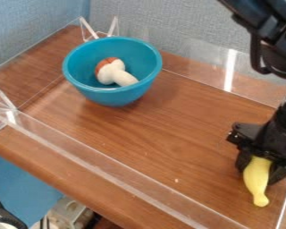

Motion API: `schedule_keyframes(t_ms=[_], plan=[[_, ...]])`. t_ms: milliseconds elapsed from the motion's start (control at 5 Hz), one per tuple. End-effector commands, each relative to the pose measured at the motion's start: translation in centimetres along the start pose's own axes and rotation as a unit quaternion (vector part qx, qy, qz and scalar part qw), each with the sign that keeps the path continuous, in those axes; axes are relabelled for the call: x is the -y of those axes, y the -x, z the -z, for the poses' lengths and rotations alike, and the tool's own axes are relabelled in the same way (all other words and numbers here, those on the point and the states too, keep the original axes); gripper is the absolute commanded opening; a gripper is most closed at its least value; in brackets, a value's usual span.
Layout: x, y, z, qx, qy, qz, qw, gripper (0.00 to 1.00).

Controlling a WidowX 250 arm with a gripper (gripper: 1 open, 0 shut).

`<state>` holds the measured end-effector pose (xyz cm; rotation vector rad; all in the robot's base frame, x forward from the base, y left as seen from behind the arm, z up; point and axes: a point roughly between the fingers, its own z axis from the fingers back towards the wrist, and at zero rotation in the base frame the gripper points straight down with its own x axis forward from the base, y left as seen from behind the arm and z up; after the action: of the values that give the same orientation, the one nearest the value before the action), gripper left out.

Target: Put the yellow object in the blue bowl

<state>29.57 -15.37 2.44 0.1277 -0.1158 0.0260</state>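
Note:
The yellow object (257, 184), a small curved toy banana, lies on the wooden table at the lower right, its lower end pointing toward the front edge. My gripper (261, 162) points straight down over the banana's upper end. Its black fingers (243, 143) sit on either side of that end and look closed against it. The upper end is hidden between them. The blue bowl (110, 95) stands at the far left of the table, well away from the gripper. A white-and-brown mushroom toy (113, 73) lies inside it.
A low clear acrylic wall (97, 166) runs along the table's front edge, with more clear panels at the left and back. Bare wooden tabletop (170, 116) lies between the bowl and the gripper. The table's right edge is close to the banana.

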Motion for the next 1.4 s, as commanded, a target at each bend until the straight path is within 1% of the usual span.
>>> schedule_keyframes(t_ms=[0, 200, 400, 600, 800, 1000, 1200], plan=[[-0.5, -1.1, 1.4, -0.004, 0.004, 0.009, 0.9999, 0.0], [-0.6, -1.5, 1.5, -0.004, 0.009, 0.036, 0.9993, 0.0], [-0.6, -1.7, 1.6, -0.004, 0.014, 0.066, 0.9977, 0.0], [-1.4, -1.0, 1.6, -0.004, 0.018, 0.093, 0.9955, 0.0], [-2.2, -0.2, 1.4, -0.006, 0.022, 0.121, 0.9924, 0.0], [-3.5, 0.3, 1.4, -0.013, 0.023, 0.125, 0.9917, 0.0], [-4.5, 0.7, 1.4, -0.021, 0.019, 0.126, 0.9917, 0.0]])
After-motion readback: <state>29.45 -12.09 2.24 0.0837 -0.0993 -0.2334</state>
